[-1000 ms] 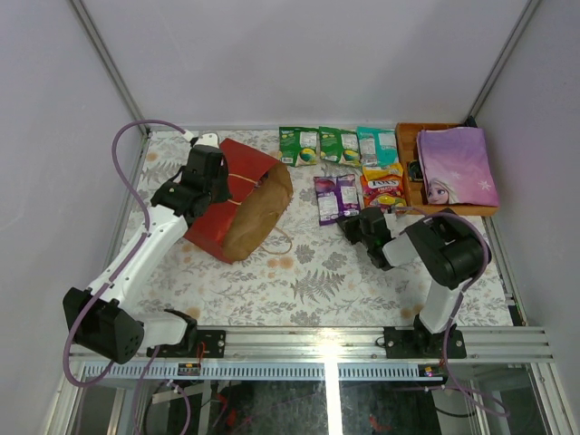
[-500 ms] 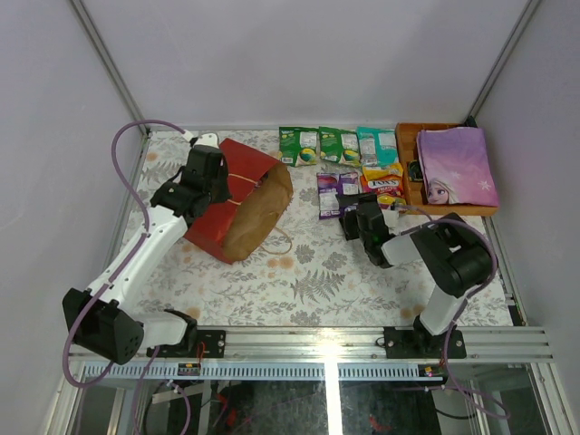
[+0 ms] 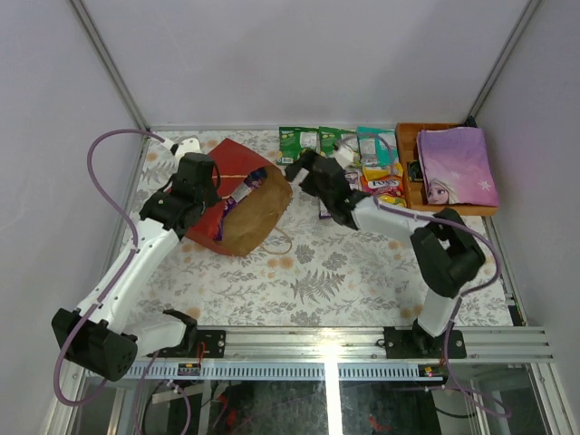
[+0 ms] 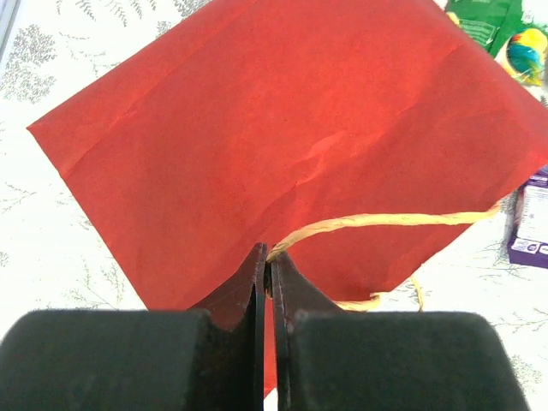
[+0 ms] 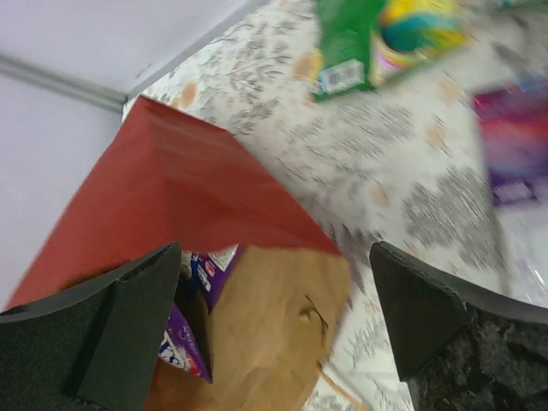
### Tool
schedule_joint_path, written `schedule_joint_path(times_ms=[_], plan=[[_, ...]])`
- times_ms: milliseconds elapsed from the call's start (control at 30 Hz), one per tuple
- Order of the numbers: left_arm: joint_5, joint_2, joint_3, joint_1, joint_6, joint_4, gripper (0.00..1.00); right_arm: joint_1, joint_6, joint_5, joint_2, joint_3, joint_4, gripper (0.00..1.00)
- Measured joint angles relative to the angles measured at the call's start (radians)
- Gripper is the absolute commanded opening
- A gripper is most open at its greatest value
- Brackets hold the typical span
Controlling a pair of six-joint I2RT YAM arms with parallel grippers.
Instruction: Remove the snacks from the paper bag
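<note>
Nearest the arm bases, the fern-printed table cover [image 3: 308,281] carries no objects between the rail and the paper bag [image 3: 258,213]. This is judged the best room for withdrawal.

The paper bag lies on its side left of centre, with its mouth turned toward the right arm and the brown lining exposed. The left gripper [image 4: 266,261] is pinched closed on the twine handle [image 4: 385,221], holding the upper red wall raised. The right gripper [image 5: 274,257] hangs just outside the mouth, fingers spread wide, nothing held. Two purple packets are visible inside, tucked under the raised wall. Whether more lie deeper cannot be told.

Recommendation: the left arm should keep the mouth up without pulling harder, as the twine is a thin purchase. The right arm should enter low along the lining and close on one packet's edge, not on paper. It should then draw out toward the open cover.

Beyond, green packets [image 3: 298,143], a teal packet [image 3: 376,145] and a yellow-red packet [image 3: 382,179] lie near the far edge. The right forearm crosses over this row, so a sweep risk is noted. A wooden tray [image 3: 405,136] holding a book [image 3: 456,163] occupies the far right corner. Enclosure walls stand close on the left and far sides.
</note>
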Motion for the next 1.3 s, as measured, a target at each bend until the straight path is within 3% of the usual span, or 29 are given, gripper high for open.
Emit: schedule_joint_path(times_ms=[133, 400, 733, 967, 1033, 1167, 1300], plan=[[-0.007, 0.006, 0.000, 0.000, -0.006, -0.020, 0.00, 0.023, -0.282, -0.068, 0.131, 0.249, -0.097, 1.00], [-0.010, 0.006, 0.000, 0.000, -0.005, -0.025, 0.00, 0.034, -0.684, -0.161, 0.224, 0.293, -0.234, 0.99], [-0.008, 0.006, 0.000, 0.000, -0.001, -0.025, 0.00, 0.034, -0.843, -0.248, 0.072, -0.050, -0.011, 0.98], [-0.003, 0.008, 0.000, 0.000, 0.003, -0.025, 0.00, 0.034, -0.917, -0.272, 0.090, -0.010, 0.061, 0.97], [-0.003, 0.008, 0.000, 0.000, 0.003, -0.025, 0.00, 0.034, -0.944, -0.274, 0.122, 0.045, 0.073, 0.92], [-0.004, 0.008, 0.000, 0.000, 0.003, -0.025, 0.00, 0.034, -0.989, -0.281, 0.194, 0.156, 0.082, 0.74], [-0.013, 0.010, 0.001, 0.000, 0.003, -0.027, 0.00, 0.034, -1.015, -0.290, 0.251, 0.221, 0.087, 0.38]])
